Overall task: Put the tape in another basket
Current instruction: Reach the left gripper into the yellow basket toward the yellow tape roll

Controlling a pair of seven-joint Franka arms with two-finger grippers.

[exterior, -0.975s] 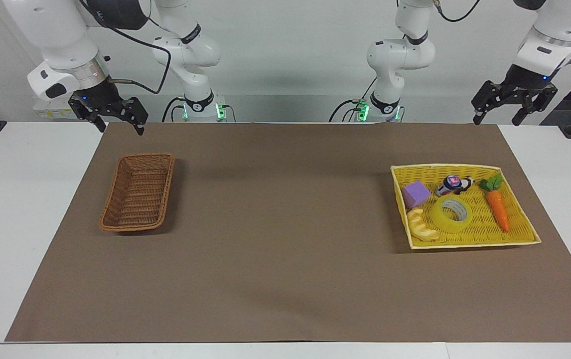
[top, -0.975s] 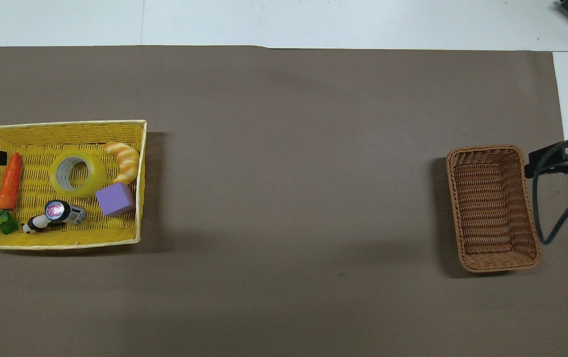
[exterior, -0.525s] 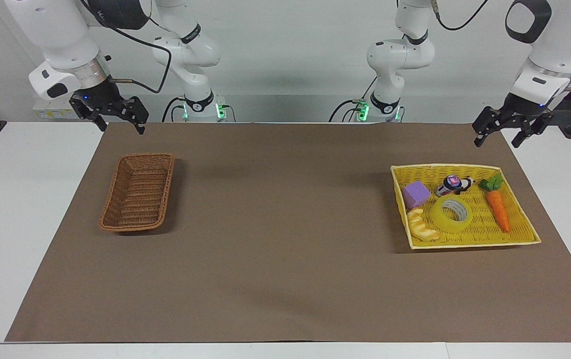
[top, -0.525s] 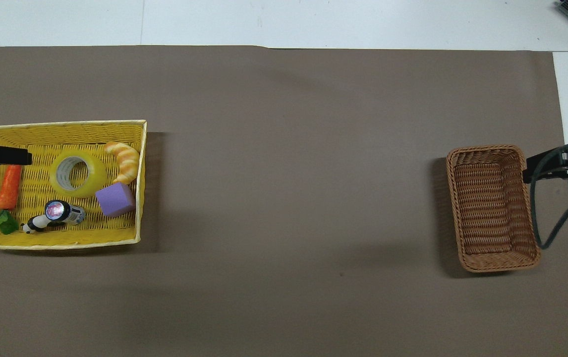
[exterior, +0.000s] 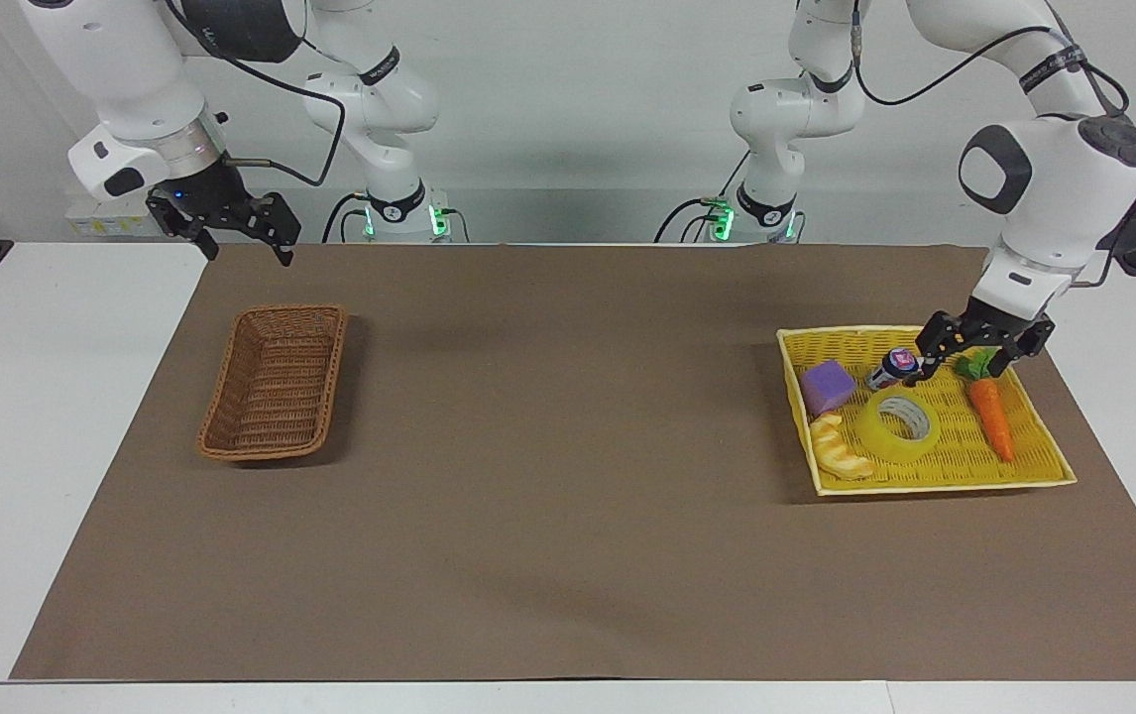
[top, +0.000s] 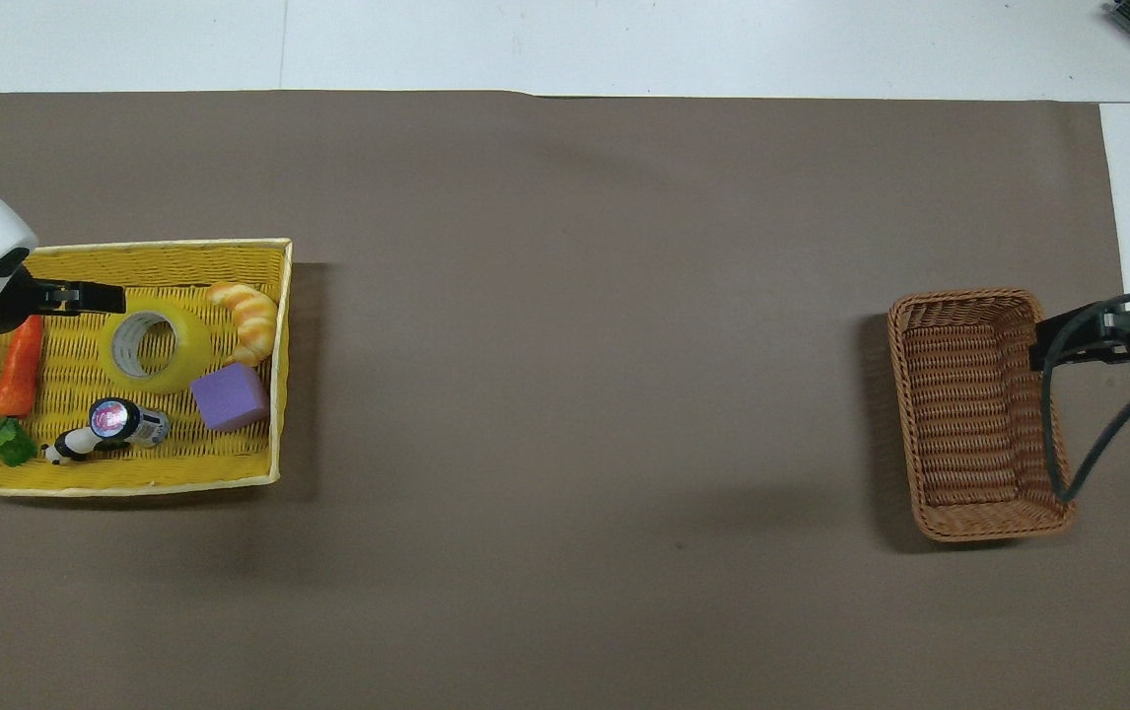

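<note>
The tape (exterior: 878, 436) is a translucent yellow roll lying flat in the bright-yellow woven tray (exterior: 945, 485) at the left arm's end of the table; it also shows in the overhead view (top: 186, 361). My left gripper (exterior: 961, 369) is open and hangs low over the tray, above the carrot's tip, apart from the tape; in the overhead view (top: 82, 296) it is beside the roll. The brown wicker basket (exterior: 276, 327) stands empty at the right arm's end (top: 964, 294). My right gripper (exterior: 245, 254) (top: 1068, 340) is open, raised beside the basket.
The tray (top: 111, 485) also holds an orange carrot (exterior: 992, 421), a purple block (exterior: 828, 385), a pale bread toy (exterior: 841, 451) and a small can (exterior: 890, 369) with a panda figure. A brown mat (exterior: 568, 446) covers the table.
My left arm has swung in and come down from beside the table to low over the yellow tray. My right gripper has shifted slightly toward the brown basket.
</note>
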